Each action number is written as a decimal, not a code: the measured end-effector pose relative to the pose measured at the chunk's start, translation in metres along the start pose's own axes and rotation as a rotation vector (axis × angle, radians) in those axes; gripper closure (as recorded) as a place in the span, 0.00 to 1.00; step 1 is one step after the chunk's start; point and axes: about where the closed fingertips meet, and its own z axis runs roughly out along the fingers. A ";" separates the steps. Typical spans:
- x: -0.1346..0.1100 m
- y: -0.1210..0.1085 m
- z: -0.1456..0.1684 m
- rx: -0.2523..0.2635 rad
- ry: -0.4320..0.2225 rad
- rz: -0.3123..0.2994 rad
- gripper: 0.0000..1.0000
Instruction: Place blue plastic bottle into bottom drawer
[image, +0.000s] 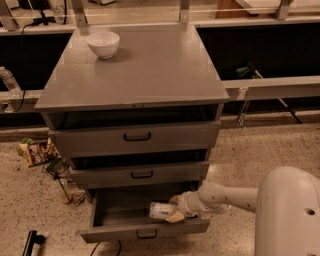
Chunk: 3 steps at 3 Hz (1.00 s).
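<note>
The bottom drawer (120, 231) of the grey cabinet is pulled open, with a small black handle on its front. The blue plastic bottle (161, 210) lies on its side inside the drawer at the right, cap end pointing left. My gripper (175, 209) reaches in from the right on a white arm and is closed around the bottle's right end, low in the drawer tray. The two drawers above are nearly closed.
A white bowl (103, 44) sits on the cabinet top at the back left. Snack packets (35, 151) and litter lie on the speckled floor left of the cabinet. My white arm base (287, 215) fills the lower right. A clear bottle (9, 81) stands at far left.
</note>
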 end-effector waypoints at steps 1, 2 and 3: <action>-0.010 -0.013 0.023 0.003 -0.008 -0.065 1.00; -0.009 -0.026 0.049 -0.004 -0.014 -0.073 0.82; -0.011 -0.038 0.070 0.000 -0.028 -0.084 0.59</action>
